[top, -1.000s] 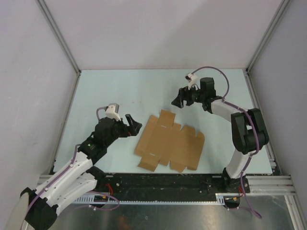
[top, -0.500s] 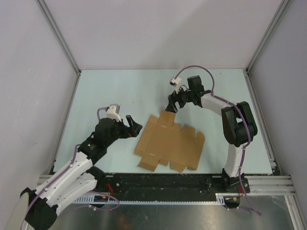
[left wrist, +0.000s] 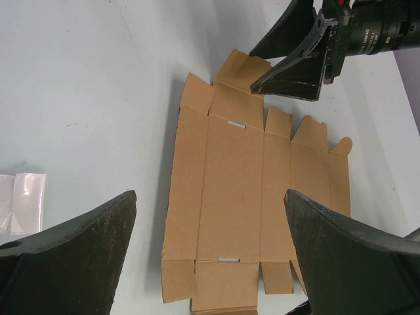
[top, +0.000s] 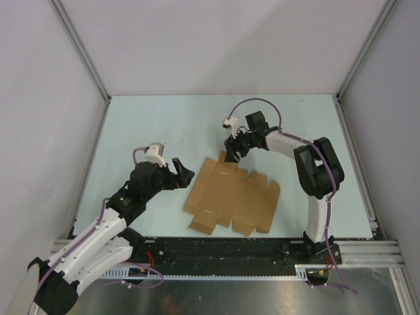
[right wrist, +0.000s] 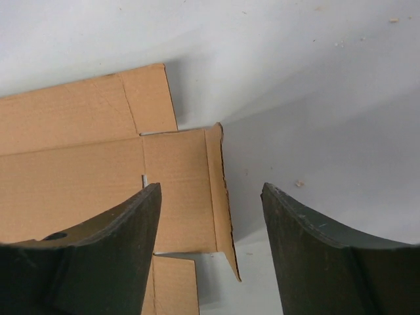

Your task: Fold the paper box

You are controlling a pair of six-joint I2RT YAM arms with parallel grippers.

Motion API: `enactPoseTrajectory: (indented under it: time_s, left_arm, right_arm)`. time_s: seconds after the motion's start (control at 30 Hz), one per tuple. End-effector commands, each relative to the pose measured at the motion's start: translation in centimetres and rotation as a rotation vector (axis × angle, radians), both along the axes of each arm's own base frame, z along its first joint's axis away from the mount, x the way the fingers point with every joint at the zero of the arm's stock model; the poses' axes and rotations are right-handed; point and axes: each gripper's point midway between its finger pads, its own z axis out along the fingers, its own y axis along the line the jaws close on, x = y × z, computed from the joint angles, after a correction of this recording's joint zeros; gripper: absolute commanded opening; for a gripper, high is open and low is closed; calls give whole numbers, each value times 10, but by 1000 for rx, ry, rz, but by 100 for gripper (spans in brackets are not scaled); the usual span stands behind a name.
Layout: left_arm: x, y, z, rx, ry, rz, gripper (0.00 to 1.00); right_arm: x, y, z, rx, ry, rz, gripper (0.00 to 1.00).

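Observation:
The paper box (top: 231,195) is a flat brown cardboard sheet with flaps and crease lines, lying unfolded on the pale table. It also shows in the left wrist view (left wrist: 249,190) and the right wrist view (right wrist: 98,170). My right gripper (top: 230,152) is open and low over the sheet's far top flap (right wrist: 216,190), whose edge lies between the jaws, slightly raised. My left gripper (top: 182,172) is open and empty, just left of the sheet and facing it, apart from it.
A small white scrap of paper (left wrist: 23,200) lies on the table left of the sheet. Grey walls and metal frame posts (top: 82,52) enclose the table. The arm bases stand on a black rail (top: 223,252) along the near edge.
My right gripper has moved left and down to the sheet's top flap. The left arm and the sheet have stayed still.

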Motion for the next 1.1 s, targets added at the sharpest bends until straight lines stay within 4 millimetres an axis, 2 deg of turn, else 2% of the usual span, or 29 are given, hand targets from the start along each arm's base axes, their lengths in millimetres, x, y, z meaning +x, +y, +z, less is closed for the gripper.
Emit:
enactPoseTrajectory:
  time_s: [0.0,0.37,0.67,0.7,0.73,0.77,0.93,1.07]
  left_arm:
    - [-4,-3,4,-29,-7,-12,100]
    - [-9,-6,-1,-41,13,-32,100]
    - [-10,-6,-3,-46,14,-34,100]
    - [-11,-5,-3,-44,14,-31,100]
    - [-11,-6,-2,-47,13,-34,100]
    - [-11,-5,-3,-45,15,-31,100]
    - [-9,-6,2,-46,3,-30,100]
    - [-7,-6,3,-42,4,-24,100]
  right_arm:
    - [12,6,6,-7,-35,0,65]
    - [3,1,-3,-67,12,-22,39]
    - [-3,3,-5,-66,49,-30,26]
    - [-2,2,-5,-62,54,-34,23]
    - [-2,2,-3,-58,54,-41,15]
    - [-1,3,-2,-55,68,-59,13]
    - [16,-13,1,-62,97,-214,4]
    - [31,-33,1,-103,107,-370,2]
